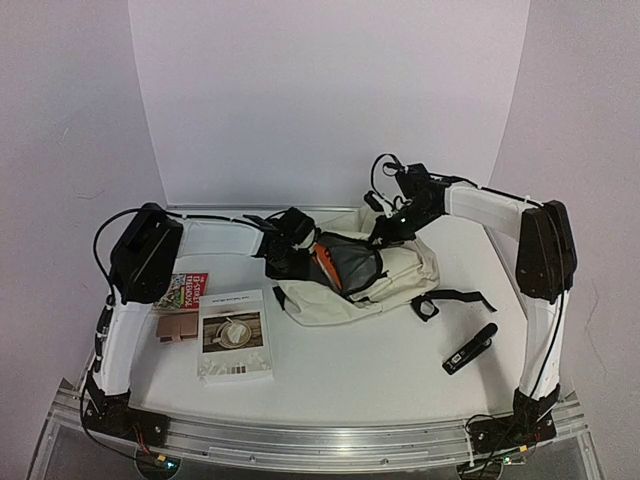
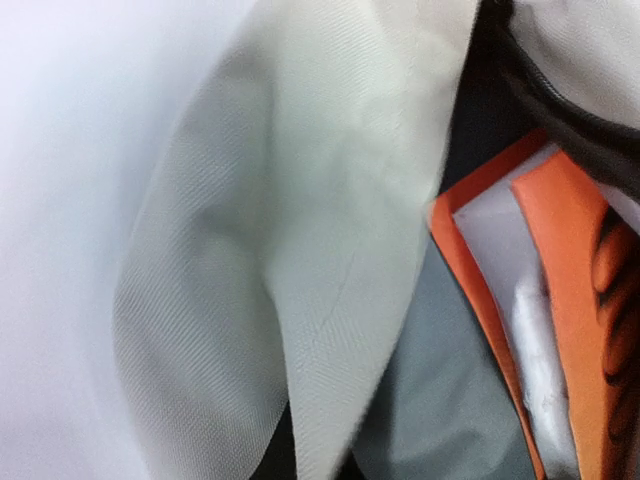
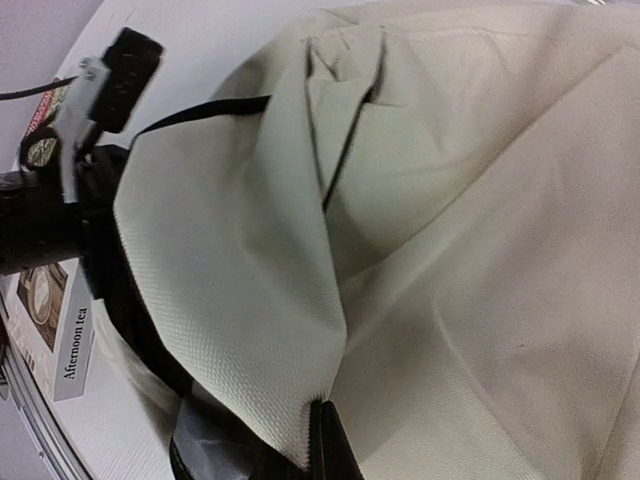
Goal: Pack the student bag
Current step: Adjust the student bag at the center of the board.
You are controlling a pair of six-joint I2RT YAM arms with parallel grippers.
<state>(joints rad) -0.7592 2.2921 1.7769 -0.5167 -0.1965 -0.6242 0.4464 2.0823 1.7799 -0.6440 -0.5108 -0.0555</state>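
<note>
At the back of the table (image 1: pixel 400 365) the student bag (image 1: pixel 405 278) lies slumped, its mouth gaping between both arms. We note the right gripper (image 1: pixel 388 228) closed on the cream rim at the mouth's far side. At the opposite lip the left gripper (image 1: pixel 297 238) is closed; whether it pinches fabric we cannot tell. An orange-edged item (image 1: pixel 325 263) shows inside.

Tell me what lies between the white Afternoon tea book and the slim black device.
Nothing: bare white tabletop separates book and device, seen in the top external view.

A book (image 1: pixel 235 335) lies left of the student bag (image 1: pixel 410 272).
</note>
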